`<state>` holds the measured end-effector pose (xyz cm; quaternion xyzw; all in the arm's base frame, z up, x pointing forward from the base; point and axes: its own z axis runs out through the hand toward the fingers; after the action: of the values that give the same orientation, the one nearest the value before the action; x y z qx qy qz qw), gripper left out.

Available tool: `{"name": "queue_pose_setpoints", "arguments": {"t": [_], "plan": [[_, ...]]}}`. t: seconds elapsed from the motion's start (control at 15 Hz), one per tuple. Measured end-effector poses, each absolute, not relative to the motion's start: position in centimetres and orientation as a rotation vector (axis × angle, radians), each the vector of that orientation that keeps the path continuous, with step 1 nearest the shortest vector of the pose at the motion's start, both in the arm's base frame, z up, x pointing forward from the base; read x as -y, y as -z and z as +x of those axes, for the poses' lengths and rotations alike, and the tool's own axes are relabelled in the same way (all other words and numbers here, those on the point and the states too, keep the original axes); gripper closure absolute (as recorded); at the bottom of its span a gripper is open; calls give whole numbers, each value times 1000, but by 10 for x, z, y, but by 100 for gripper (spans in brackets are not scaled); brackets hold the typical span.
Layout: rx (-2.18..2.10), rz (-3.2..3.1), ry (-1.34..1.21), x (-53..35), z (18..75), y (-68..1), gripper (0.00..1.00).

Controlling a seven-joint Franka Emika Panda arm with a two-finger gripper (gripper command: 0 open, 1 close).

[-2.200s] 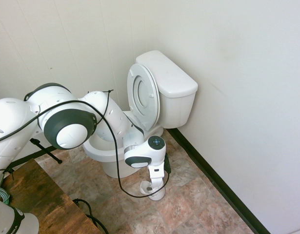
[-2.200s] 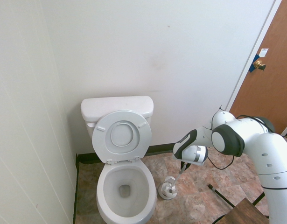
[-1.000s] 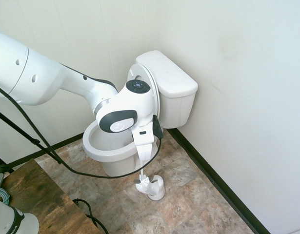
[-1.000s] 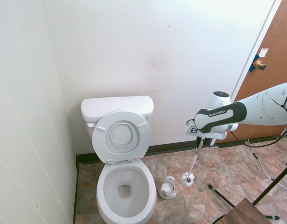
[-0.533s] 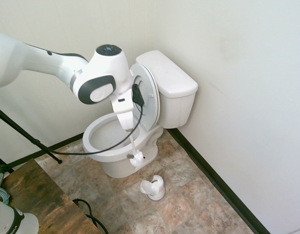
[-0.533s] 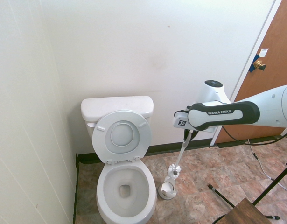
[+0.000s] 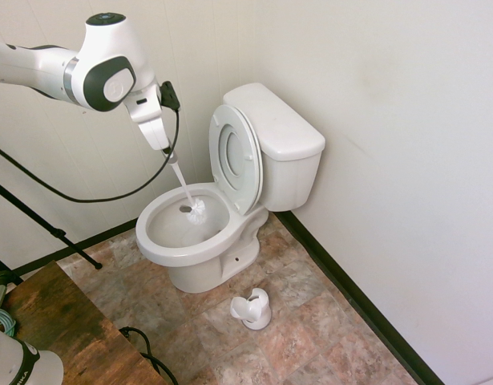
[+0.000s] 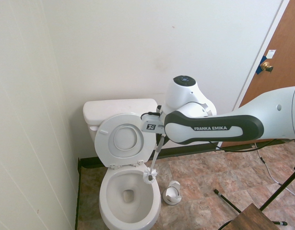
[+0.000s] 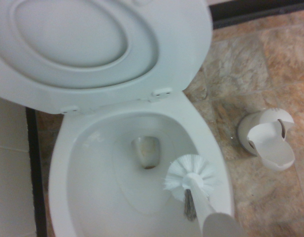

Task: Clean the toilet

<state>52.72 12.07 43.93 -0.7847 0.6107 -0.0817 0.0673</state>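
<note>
Already, the toilet (image 7: pixel 200 255) is open for cleaning, with its seat and lid (image 8: pixel 125 139) up and leaning back by the tank (image 7: pixel 290 132). It sits on the floor in the corner, near the wall (image 7: pixel 390 120). The toilet brush (image 9: pixel 190 173) is out of its holder (image 7: pixel 252 309), which stands on the floor beside the toilet. So the getting-ready part looks done, and the job seems to be just at the start of the scrubbing.

The brush's white, fluffy head is down at the bowl (image 9: pixel 92 168), close to the side where the holder stands. Maybe it touches the bowl, but I can't tell for sure. The bottom of the bowl has a small brown mark (image 9: pixel 150 167) by the water hole (image 9: pixel 147 149). I think there is lots left to do: rub the sides, rub the bottom, and then put the brush back in its holder.

The gripper (image 7: pixel 169 151) has its 2 fingers squeezed in tight on the brush's handle, with only a little gap for it. The handle hangs down at a slant, and the gripper is up above the bowl, not touching the toilet.
</note>
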Motion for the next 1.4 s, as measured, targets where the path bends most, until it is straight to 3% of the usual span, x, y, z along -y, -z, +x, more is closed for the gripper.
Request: {"name": "queue_pose_setpoints", "arguments": {"t": [0.27,1.4], "plan": [[-1823,-2388,208,-165,560,-396,100],[-1990,-2248,173,-197,683,-238,100]]}}
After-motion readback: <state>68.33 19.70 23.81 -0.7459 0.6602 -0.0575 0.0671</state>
